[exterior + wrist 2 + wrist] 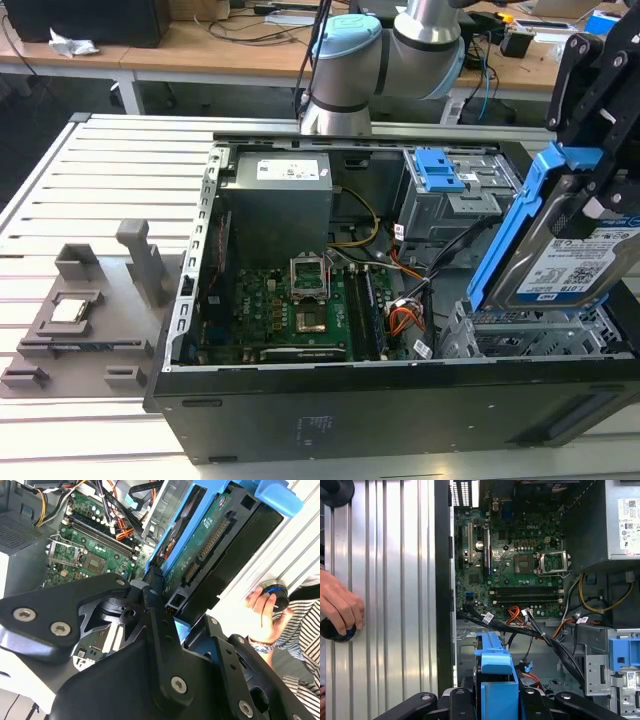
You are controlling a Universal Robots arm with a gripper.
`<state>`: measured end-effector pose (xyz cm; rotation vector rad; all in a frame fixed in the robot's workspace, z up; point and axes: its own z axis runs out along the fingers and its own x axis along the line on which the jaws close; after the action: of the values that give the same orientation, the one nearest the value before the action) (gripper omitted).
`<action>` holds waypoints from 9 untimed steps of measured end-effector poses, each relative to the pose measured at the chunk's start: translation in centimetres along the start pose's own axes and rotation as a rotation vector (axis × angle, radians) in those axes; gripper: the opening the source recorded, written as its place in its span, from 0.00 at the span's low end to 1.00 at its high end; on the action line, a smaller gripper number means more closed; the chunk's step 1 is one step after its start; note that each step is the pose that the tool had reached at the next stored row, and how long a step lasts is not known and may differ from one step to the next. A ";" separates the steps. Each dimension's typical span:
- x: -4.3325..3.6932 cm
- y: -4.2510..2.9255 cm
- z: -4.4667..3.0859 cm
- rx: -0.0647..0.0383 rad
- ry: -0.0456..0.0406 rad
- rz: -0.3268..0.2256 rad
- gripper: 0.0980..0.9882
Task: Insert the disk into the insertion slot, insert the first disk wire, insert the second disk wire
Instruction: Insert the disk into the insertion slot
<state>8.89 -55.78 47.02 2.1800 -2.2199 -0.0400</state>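
Holding the disk (578,262) in the end effector (597,192): it pinches the blue frame, fingers pressed on from both sides.

Exterior view: open computer case (350,420) on the slatted desk (100,190). The disk hangs tilted with its label side toward the camera, at the case's corner on the exterior view's right. It is over the slot (520,335), the low grey perforated bay. The disk's lower edge is either just above the bay's rim or touching it; I can't tell which. It isn't lying flat in the bay, that much is plain.

Second wrist view: I'm looking along the disk at its green underside and connector end. The connectors are bare, nothing plugged in. The black fingers are closed on the frame. A person's hand (260,605) rests on a round knob (275,591) on the desk beside the case.

First wrist view: the blue frame sits clamped between the two fingers. A cable bundle (540,632) runs loose across the case between the main circuit board (520,565) and the disk. I can't make out where its ends go.

Status, my read: step one is under way, with the disk at the slot's mouth but not seated. Both wire steps are not done.
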 end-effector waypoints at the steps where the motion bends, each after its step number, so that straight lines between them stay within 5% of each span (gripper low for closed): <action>1: 0.00 0.00 0.07 0.000 0.0000 0.000 0.30; 9: -0.04 -0.02 0.92 0.000 -0.0002 0.000 0.30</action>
<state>8.88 -55.75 46.10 2.1802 -2.2201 -0.0403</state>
